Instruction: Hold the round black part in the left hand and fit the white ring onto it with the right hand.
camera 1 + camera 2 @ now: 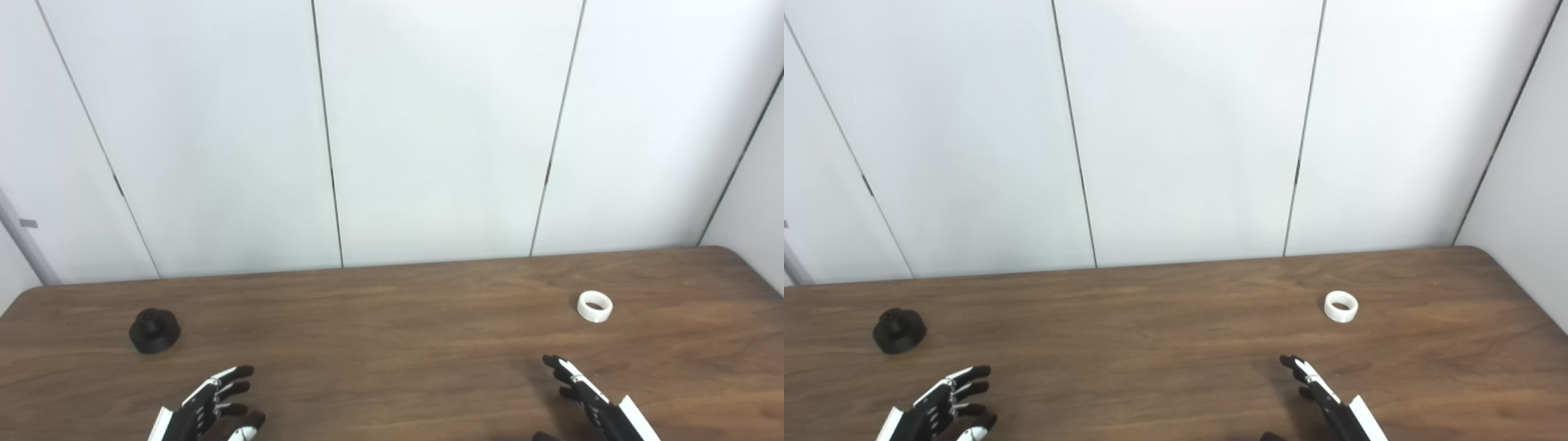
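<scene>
Round black part (154, 331) stands on the table (392, 343) at far left, hub apparently upward, ahead-left of the left robot hand (211, 407), fingers apart, empty. Right robot hand (582, 392), likewise spread and empty, lies just short of the white ring (595, 306), bore upward.

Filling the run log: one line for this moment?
left hand open | right hand open | black part, white ring untouched on table

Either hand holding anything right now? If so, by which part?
Nothing is held. Left hand and right hand are both open; the round black part and white ring sit untouched on the table.
</scene>
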### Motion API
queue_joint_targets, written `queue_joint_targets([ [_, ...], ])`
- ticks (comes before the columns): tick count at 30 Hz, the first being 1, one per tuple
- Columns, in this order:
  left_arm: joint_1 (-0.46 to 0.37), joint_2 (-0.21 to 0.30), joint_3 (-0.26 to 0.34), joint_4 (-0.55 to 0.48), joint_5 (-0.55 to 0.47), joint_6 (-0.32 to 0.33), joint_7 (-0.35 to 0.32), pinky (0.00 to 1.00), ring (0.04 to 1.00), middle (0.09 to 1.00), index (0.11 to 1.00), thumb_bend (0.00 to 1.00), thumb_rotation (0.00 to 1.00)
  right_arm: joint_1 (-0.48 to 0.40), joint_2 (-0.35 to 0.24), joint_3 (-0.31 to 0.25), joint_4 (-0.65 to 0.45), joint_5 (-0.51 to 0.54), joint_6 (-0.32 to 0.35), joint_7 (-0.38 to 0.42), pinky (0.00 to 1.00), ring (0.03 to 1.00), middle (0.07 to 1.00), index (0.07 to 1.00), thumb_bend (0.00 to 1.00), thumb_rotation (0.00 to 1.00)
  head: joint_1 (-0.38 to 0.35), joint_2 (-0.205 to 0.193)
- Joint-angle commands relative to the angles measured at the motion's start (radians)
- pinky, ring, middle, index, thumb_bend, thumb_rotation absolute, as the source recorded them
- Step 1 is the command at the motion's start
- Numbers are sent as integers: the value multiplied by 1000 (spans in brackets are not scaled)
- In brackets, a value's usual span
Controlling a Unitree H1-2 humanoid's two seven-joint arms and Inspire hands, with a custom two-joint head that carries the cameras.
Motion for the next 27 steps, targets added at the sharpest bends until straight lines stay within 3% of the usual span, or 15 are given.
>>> queue_joint_targets([
  [1,23,-4,-8,29,11,-9,7,708,806,860,787,575,274,8,-7,4,11,-6,20,15,874,934,964,908,585,532,0,0],
  [16,18,-9,-10,36,13,-7,11,693,795,858,778,594,282,6,-8,2,22,2,16,16,890,942,967,910,596,531,6,-5],
  [24,23,-19,-13,25,20,-8,17,696,794,858,780,611,285,11,-18,-8,22,26,14,24,907,954,974,920,578,523,53,-5],
  [27,27,-22,-11,12,53,-52,37,729,818,862,768,643,238,12,-22,-12,24,35,8,24,907,952,975,918,561,519,63,-5],
])
